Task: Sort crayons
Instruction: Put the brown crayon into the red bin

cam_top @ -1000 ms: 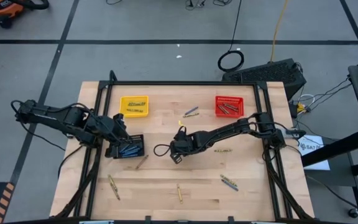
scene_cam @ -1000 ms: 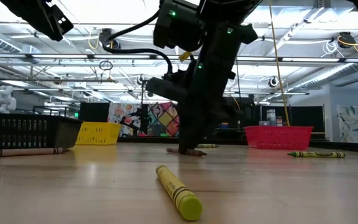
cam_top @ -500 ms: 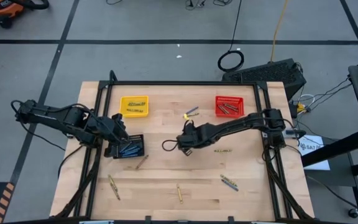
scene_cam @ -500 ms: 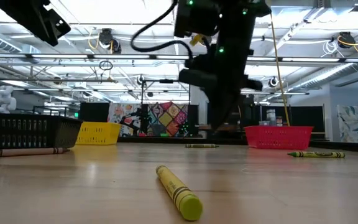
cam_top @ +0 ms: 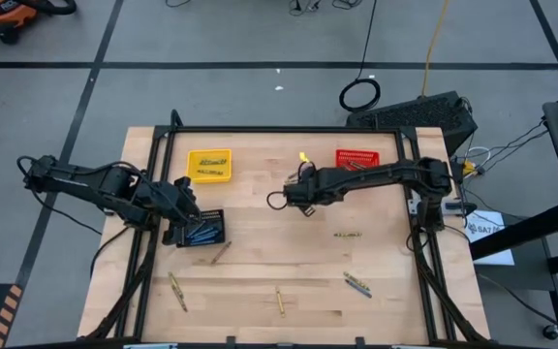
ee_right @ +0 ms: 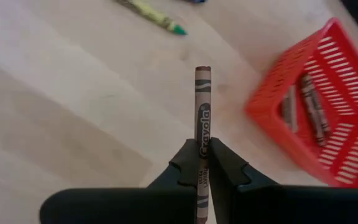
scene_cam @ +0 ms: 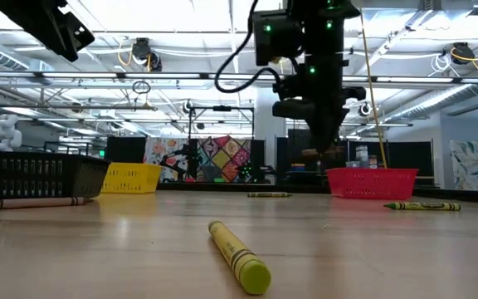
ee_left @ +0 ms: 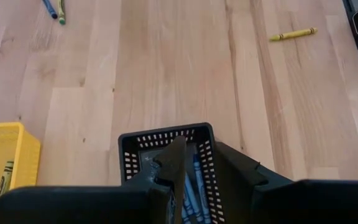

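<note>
My right gripper (cam_top: 303, 190) is shut on a brown crayon (ee_right: 202, 118) in the air over the table's middle, left of the red basket (cam_top: 356, 163). That basket holds brown crayons (ee_right: 312, 109). My left gripper (ee_left: 201, 171) is open above the black basket (cam_top: 201, 231), which holds blue crayons (ee_left: 194, 180). The yellow basket (cam_top: 209, 163) stands at the far left. Loose crayons lie flat on the table: a brown one (cam_top: 221, 252), yellow ones (cam_top: 177, 289) (cam_top: 279, 301) (cam_top: 349, 234) and a pair (cam_top: 356, 283). My right gripper pinches the brown crayon's paper-wrapped sides (ee_right: 202, 163) between its two fingers, toward one end of the stick. The fingers point down, and the longer part (ee_right: 202, 93) sticks out past them. The crayon is lifted clear of the table.
A black frame rail (cam_top: 279, 129) runs around the table's far and side edges. A yellow and a blue crayon (cam_top: 301, 157) lie near the far edge, between the yellow and red baskets. Loose crayons lie in the table's middle and near half.
My right gripper has risen from the table's middle with the brown crayon, lifting it clear. It has carried the crayon toward the far edge and the right, toward the red basket.
</note>
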